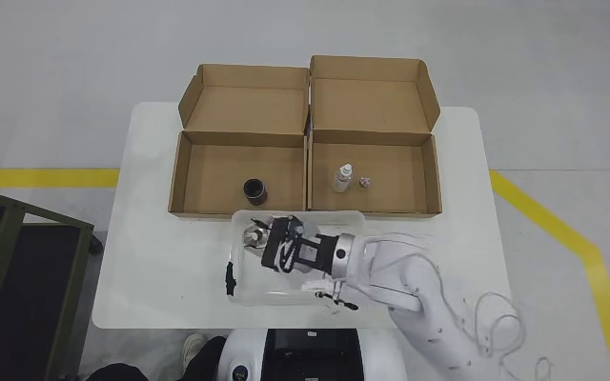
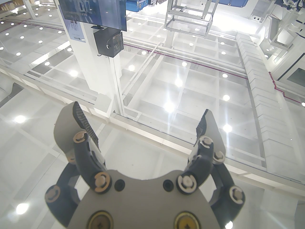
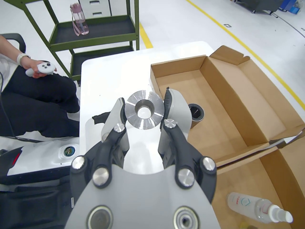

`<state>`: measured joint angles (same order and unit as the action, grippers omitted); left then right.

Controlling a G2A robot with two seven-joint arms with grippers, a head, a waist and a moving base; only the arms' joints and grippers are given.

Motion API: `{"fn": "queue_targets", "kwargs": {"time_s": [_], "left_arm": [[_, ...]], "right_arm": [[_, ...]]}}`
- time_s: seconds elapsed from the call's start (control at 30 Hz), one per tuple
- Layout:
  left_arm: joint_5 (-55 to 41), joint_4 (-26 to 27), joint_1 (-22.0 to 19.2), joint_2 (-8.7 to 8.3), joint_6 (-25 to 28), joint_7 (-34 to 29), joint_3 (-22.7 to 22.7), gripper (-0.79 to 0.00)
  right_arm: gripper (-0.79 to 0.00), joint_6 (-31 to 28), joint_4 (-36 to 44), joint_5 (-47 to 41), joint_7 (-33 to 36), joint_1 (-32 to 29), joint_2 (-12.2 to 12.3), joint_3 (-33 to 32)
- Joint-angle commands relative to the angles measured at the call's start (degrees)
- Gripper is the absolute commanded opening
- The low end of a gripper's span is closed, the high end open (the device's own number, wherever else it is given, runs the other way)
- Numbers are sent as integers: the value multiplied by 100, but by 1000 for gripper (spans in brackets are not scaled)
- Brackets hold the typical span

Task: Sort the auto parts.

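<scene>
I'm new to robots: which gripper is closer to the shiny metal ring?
Right. The right gripper is clamped on the metal ring; the left gripper points up at the ceiling, away from it.

Pale grey floor (image 1: 76, 57), yellow floor lines (image 1: 57, 177), green shelf cart (image 3: 107, 28), bright ceiling lights (image 2: 169, 107)

Light: was bright, even, from ceiling lamps (image 2: 169, 107).
Glare: starbursts flared around the lamps.
Shadows: lay soft inside cardboard boxes (image 1: 214, 176).
</scene>
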<state>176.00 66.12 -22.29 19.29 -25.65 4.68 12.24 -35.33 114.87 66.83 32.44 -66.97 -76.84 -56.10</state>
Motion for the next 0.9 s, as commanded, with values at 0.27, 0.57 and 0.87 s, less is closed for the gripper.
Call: {"fn": "queue_targets", "kwargs": {"time_s": [0.27, 0.57, 0.87], "left_arm": [[0, 0, 0, 0, 0, 0, 0, 0], [0, 0, 0, 0, 0, 0, 0, 0], [0, 0, 0, 0, 0, 0, 0, 0]], "right_arm": [[-785, 9, 632, -510, -550, -387, 130, -759], [-785, -11, 988, -914, -1045, -682, 219, -1317], [-785, -146, 1225, -1178, -1617, -902, 291, -1767]]}}
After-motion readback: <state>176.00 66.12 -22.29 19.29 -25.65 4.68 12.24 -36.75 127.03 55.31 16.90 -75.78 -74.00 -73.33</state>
